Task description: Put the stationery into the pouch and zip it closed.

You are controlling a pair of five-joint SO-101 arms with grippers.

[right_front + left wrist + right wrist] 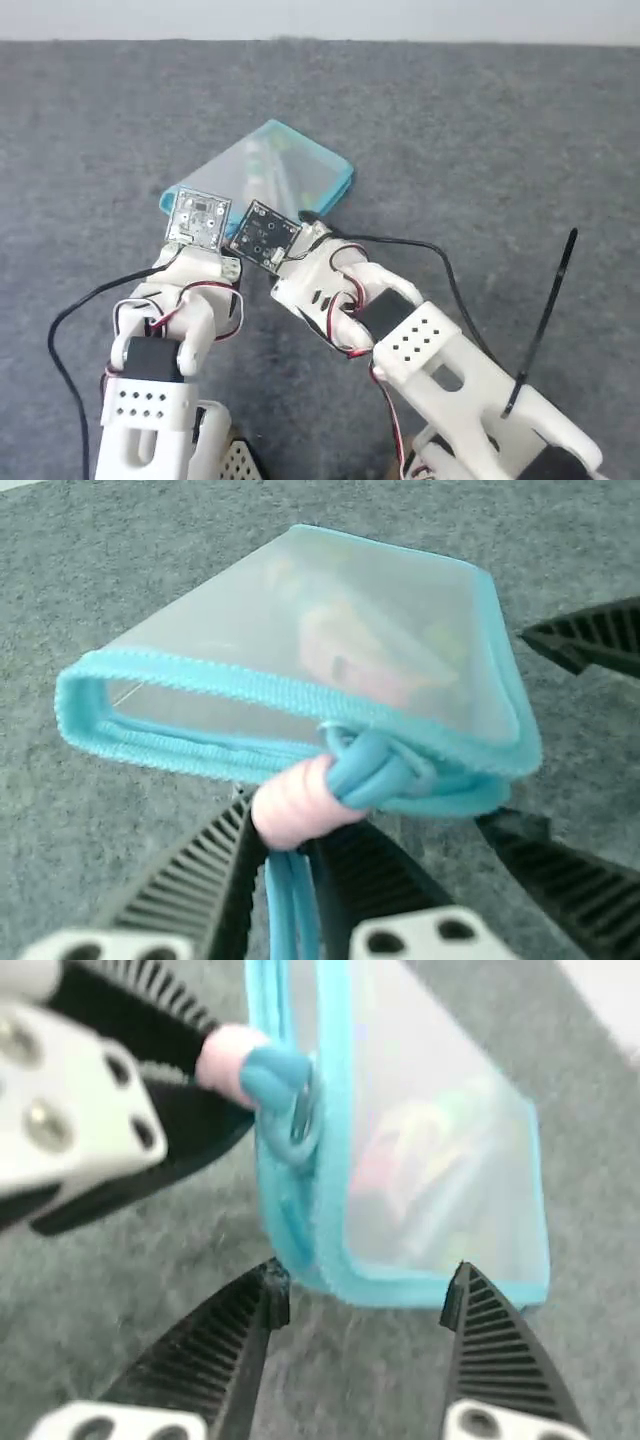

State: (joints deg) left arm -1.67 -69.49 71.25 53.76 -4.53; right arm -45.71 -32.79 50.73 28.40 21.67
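The left pincer (285, 855) pinches the pink zipper pull (300, 802) of the pouch (330, 620). The right pincer (365, 1285), at its 3 o'clock, is spread on both sides of the pouch's end.

Robotics test bench: a left arm (150, 350) and a right arm (450, 370) of white plastic, red and black wiring (338, 322) exposed, stand at the near edge of a table (500, 120) covered in grey felt; a black cable tie (545, 320) sticks up at the table's near right; a pale strip (320, 18) borders its far edge. Lab, workshop or home cannot be told.
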